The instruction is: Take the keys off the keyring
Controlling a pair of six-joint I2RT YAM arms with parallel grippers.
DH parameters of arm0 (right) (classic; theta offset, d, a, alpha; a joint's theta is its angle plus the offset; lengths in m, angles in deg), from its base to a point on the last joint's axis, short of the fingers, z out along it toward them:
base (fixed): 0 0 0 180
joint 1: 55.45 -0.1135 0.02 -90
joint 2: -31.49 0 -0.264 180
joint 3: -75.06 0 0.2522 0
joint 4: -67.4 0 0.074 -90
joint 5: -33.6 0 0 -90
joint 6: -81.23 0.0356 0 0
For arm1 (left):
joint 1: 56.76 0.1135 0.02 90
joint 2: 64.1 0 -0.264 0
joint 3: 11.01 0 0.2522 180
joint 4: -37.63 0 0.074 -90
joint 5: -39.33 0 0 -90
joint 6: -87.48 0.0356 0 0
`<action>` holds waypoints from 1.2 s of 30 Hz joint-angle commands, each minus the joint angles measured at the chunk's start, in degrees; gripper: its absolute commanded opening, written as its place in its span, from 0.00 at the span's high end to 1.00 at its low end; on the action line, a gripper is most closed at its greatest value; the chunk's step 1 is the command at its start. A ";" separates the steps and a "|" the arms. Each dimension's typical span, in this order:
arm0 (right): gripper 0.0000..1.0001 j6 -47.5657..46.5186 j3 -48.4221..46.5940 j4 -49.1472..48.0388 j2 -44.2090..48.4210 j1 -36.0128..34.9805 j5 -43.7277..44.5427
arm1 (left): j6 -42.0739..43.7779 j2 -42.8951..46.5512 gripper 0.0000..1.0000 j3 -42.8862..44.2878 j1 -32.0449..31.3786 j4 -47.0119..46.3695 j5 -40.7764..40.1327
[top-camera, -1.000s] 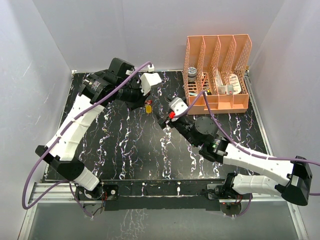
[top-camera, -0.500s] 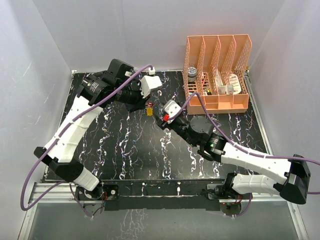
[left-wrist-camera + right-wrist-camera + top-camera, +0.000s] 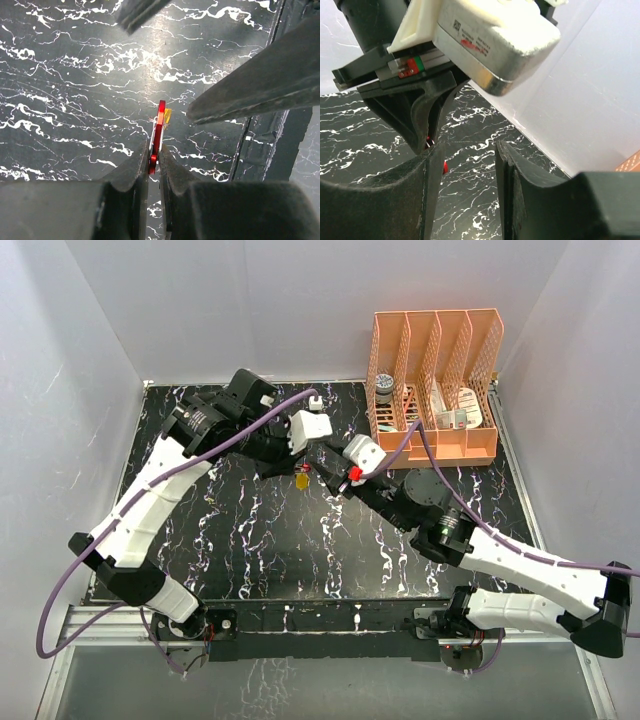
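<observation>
My left gripper (image 3: 154, 162) is shut on the lower end of the thin dark red keyring (image 3: 159, 131), which stands edge-on above the black marbled table. A tiny yellow-gold key (image 3: 167, 116) hangs at its far side. In the top view the key (image 3: 301, 479) shows just below the left gripper (image 3: 297, 464). My right gripper (image 3: 467, 167) is open. Its left finger sits right beside the left gripper's fingers (image 3: 422, 117), where a bit of red keyring (image 3: 444, 168) peeks out. The right gripper's fingers (image 3: 260, 85) also show in the left wrist view, spread apart beyond the ring.
An orange slotted file organizer (image 3: 435, 390) holding a few small items stands at the back right. White walls close in the table on the left, back and right. The two arms meet at the middle of the table.
The left gripper has carried the keyring and key toward the table's middle and nearer. The right gripper has moved up to meet it and now sits beside it.
</observation>
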 commanded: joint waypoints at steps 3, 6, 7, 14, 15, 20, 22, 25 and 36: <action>0.62 2.12 -3.10 2.42 1.12 -0.17 -4.04 | 1.87 1.25 1.00 0.33 -1.24 0.93 2.68; 0.60 2.93 -2.84 4.04 2.09 -0.22 -5.10 | 2.27 1.85 1.00 0.66 -1.35 0.39 3.38; 0.60 3.19 -2.72 4.46 2.44 -0.17 -5.30 | 2.32 1.88 1.00 0.88 -1.44 0.34 3.38; 0.58 4.23 -1.60 5.76 4.12 -0.15 -5.62 | 2.51 1.28 1.00 1.41 -1.58 0.34 3.55; 0.59 4.29 -1.51 5.81 3.95 -0.20 -5.71 | 2.54 1.22 1.00 1.37 -1.62 0.41 3.75; 0.62 4.82 -1.67 6.23 2.81 -0.22 -7.04 | 2.86 1.44 1.00 0.89 -1.91 0.16 4.49; 0.61 4.95 -1.65 6.50 2.10 -0.22 -7.07 | 3.12 1.83 1.00 0.74 -1.97 -0.14 5.27; 0.59 5.21 -1.53 6.90 1.42 -0.22 -6.99 | 3.48 2.66 1.00 0.17 -1.99 -0.78 6.36; 0.67 5.48 -1.76 6.45 0.13 -0.22 -7.02 | 4.03 4.45 1.00 -1.05 -2.17 -1.60 8.24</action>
